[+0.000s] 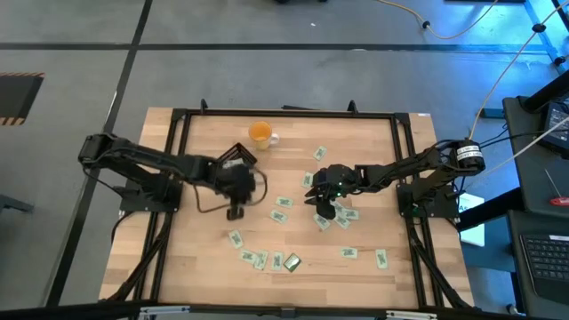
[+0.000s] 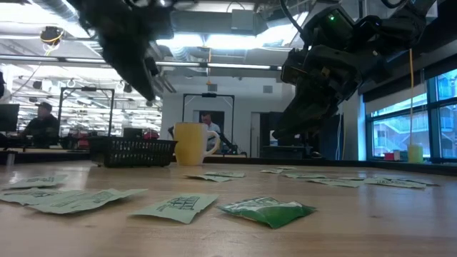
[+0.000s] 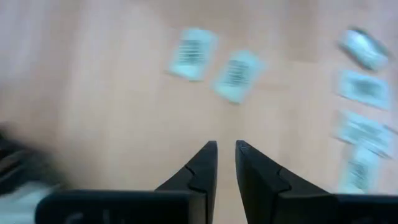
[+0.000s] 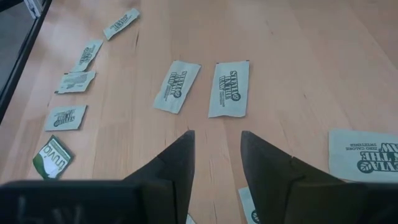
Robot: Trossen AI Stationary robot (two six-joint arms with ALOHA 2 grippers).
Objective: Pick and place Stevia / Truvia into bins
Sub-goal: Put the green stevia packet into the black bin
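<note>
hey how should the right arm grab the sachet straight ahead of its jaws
That sachet lies flat on the table, with no edge raised. Judging by that, come straight down with the right gripper and pinch across its narrow width, jaws straddling the long sides.

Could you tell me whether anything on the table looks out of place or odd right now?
Mostly no. The sachets lie scattered flat over the table, none visibly torn. One green packet near the front edge stands out: it looks puffier and darker than the pale ones. The black tray sits askew beside the orange cup.
</note>
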